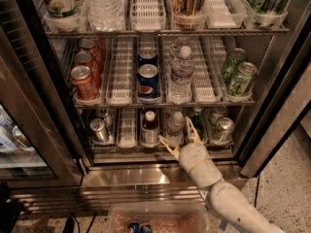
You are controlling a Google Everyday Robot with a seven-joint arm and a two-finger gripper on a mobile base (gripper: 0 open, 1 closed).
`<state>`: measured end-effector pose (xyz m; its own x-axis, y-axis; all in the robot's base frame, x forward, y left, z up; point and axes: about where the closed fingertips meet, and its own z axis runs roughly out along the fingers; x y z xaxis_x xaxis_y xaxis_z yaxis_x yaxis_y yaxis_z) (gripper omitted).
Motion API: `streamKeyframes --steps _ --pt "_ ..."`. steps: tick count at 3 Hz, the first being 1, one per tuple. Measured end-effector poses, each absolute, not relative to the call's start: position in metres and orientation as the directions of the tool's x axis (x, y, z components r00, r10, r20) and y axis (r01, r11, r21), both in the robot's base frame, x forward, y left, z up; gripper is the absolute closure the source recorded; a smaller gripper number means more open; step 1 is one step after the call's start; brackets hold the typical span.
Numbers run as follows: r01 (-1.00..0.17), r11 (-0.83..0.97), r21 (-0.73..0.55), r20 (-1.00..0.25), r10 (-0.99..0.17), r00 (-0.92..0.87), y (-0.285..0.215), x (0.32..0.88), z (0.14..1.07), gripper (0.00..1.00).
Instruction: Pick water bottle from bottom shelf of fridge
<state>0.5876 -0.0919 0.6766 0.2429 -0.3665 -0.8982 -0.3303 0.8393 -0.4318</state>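
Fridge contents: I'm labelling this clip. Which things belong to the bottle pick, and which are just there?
Job: water bottle, bottom shelf, fridge, end effector open just before the bottle.
Just there: dark bottle, red cans, blue cans, green cans.
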Motion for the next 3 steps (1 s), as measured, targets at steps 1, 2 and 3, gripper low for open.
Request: streamKeyframes --steps 1,2,3 --pt "-0.330 0.851 -0.410 -0.910 -0.359 0.206 -0.095 0.596 0.669 0.29" --pt "-0.338 0.865 -0.371 -0.929 -0.338 0.153 -0.096 0.605 0.665 0.30" --pt "-0.347 0.877 -0.332 -0.943 -0.316 0.105 -0.095 0.609 0.665 0.31"
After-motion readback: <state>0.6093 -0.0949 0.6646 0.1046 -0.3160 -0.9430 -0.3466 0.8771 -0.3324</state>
